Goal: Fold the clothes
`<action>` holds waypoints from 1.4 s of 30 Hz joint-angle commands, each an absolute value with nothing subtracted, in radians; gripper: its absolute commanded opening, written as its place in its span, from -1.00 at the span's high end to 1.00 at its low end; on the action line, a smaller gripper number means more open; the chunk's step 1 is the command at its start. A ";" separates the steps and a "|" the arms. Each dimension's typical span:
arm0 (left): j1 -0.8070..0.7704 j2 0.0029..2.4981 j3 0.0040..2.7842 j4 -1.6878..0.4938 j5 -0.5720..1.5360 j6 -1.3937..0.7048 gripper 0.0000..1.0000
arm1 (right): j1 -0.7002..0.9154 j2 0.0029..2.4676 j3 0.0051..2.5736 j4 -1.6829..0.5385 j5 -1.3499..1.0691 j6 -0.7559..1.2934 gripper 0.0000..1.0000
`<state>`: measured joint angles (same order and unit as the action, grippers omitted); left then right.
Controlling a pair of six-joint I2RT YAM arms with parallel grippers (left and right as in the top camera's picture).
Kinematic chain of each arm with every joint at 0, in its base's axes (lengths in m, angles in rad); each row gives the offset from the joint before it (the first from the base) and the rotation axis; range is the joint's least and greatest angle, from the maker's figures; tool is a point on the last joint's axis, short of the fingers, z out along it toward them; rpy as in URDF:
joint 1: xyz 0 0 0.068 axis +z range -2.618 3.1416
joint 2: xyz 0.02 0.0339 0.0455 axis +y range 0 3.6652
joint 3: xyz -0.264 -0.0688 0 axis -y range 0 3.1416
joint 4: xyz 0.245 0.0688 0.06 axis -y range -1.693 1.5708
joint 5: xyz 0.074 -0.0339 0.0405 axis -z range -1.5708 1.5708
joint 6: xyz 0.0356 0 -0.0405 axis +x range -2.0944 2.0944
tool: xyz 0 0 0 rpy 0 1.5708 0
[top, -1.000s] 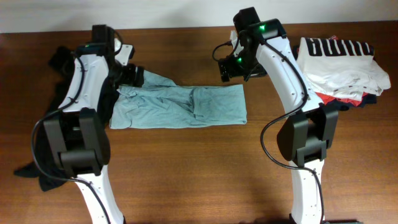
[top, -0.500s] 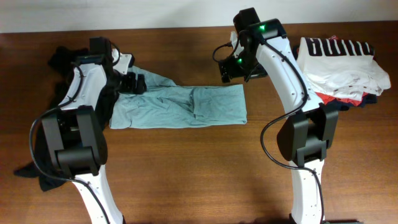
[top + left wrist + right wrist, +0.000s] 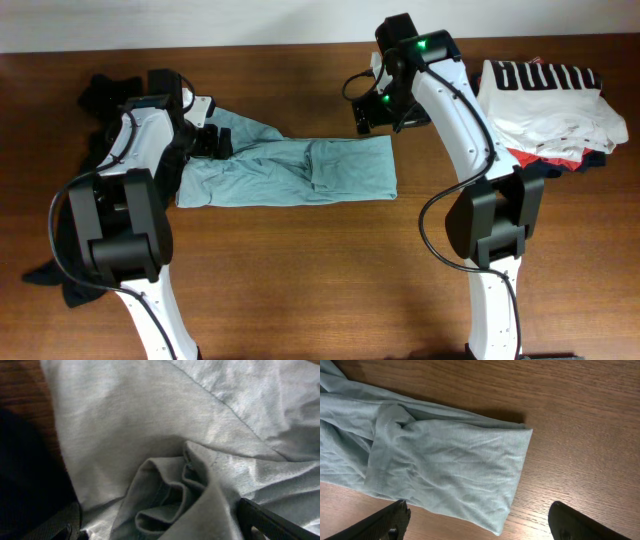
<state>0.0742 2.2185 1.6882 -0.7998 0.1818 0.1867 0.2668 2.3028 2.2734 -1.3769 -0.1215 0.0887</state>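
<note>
Table (image 3: 300, 260) bears the shirt (image 3: 290, 172) flat across its middle, while the black top (image 3: 98, 95) at far left lies mostly hidden behind the left arm. Left gripper (image 3: 160, 522) is spread around a pleated bunch at the shirt's upper-left corner, its fingers nearly cut off. Right gripper (image 3: 477, 520), spread too, hangs near the shirt's right end.

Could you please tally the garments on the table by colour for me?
Grey-teal shirt: 1
Black garment: 1, partly hidden
White shirt with black letters: 1
Red garment: 1
Navy garment: 1
Total: 5
</note>
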 commanded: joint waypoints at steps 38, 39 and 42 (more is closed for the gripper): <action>0.101 1.987 1.849 -1.079 0.266 0.144 0.99 | 0.144 2.289 2.283 -1.459 -0.147 0.059 -0.86; 0.101 1.980 1.853 -1.084 0.268 0.143 0.99 | 0.144 2.289 2.283 -1.461 -0.147 0.059 -0.86; 0.094 1.972 1.872 -1.098 0.311 0.143 0.99 | 0.144 2.289 2.283 -1.461 -0.147 0.056 -0.86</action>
<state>0.0975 1.9987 1.8462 -1.0916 0.2634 0.1444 0.1436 2.3028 2.2734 -1.4590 -0.1333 0.0666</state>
